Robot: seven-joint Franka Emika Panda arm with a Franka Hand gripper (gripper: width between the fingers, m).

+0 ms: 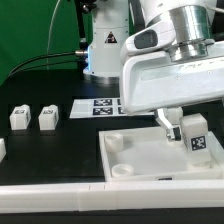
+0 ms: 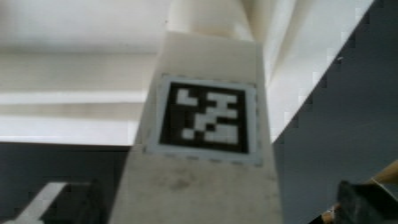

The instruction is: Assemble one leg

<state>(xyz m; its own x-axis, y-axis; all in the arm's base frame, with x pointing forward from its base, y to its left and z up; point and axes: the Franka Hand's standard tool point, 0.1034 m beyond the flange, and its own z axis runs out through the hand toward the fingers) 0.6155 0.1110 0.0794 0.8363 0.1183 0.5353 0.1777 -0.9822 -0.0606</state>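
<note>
Leg [image 1: 198,133] upright in the tabletop panel [image 1: 135,160].
Gripper [image 1: 184,128] jaws released, straddling the leg at the panel's 4 o'clock corner.

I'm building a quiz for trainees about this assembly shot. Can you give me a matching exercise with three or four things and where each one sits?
Things:
1. leg at the gripper
2. two spare legs
3. marker board
4. panel

Places:
A. flat on the black table, behind the panel
B. side by side toward the exterior view's left
C. upright over the panel's corner on the exterior view's right
D. in the foreground, sockets at its corners

Pairs: 1-C, 2-B, 3-A, 4-D
</note>
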